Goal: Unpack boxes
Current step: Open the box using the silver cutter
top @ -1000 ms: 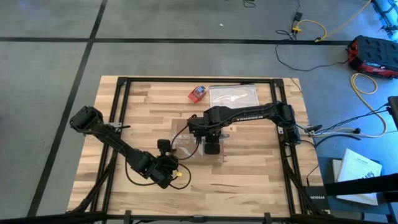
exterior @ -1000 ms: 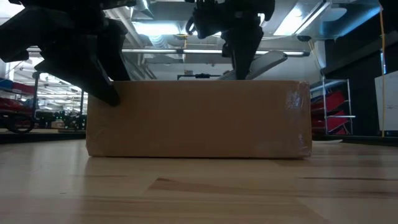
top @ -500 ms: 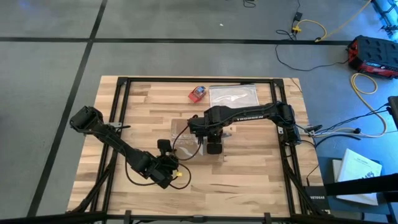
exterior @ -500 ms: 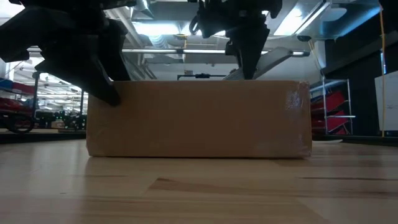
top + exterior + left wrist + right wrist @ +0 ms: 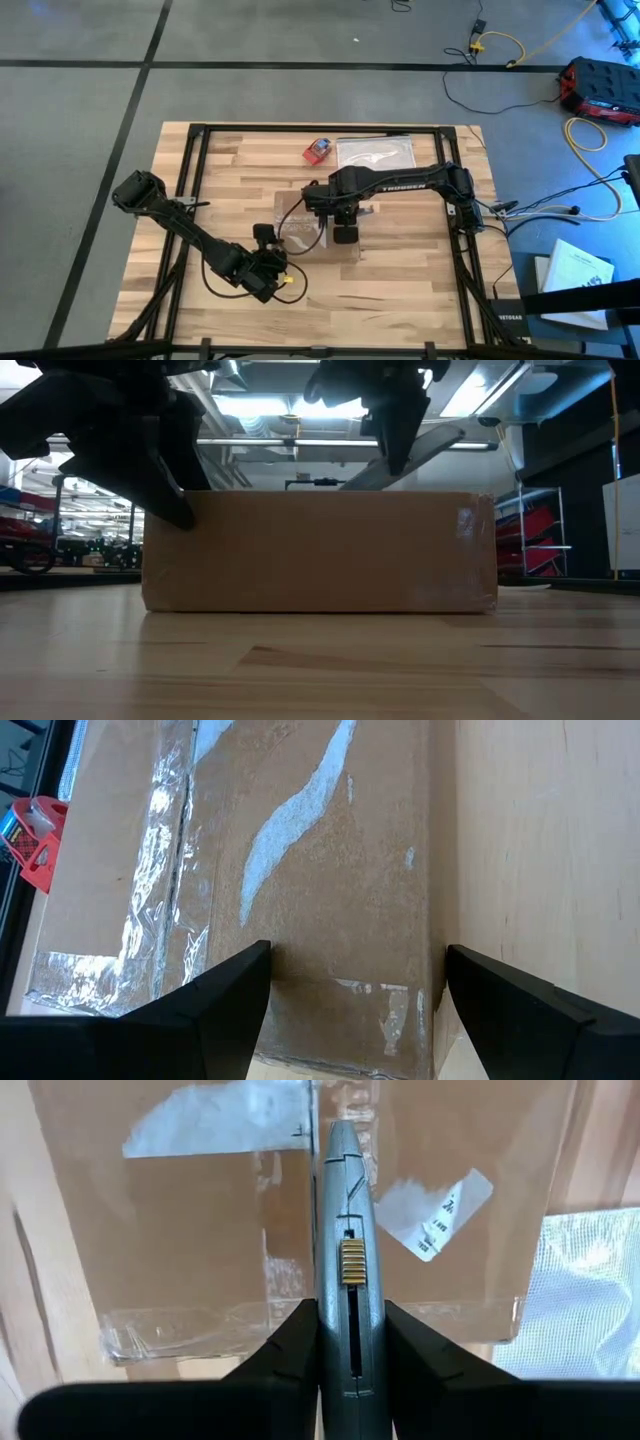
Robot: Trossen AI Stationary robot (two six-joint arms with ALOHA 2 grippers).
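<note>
Shallow brown cardboard box [image 5: 315,226] with shiny clear tape strips sitting flat at middle of pale wooden counter [image 5: 410,285]

Right pincer [image 5: 345,1295] hovering over box top, fingers pinching slim grey utility knife [image 5: 343,1230], blade end pointing along taped centre seam

Left pincer [image 5: 350,980] spreading wide, dark fingers [image 5: 225,995] straddling box's near end, bracing it

Small red-and-blue object [image 5: 318,151] and clear silvery plastic bag [image 5: 376,154] lying side by side near counter's far edge, apart from box

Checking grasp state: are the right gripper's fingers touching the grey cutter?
Touching. The right wrist view shows both dark fingers pressed against the grey cutter, above the cardboard box.
</note>
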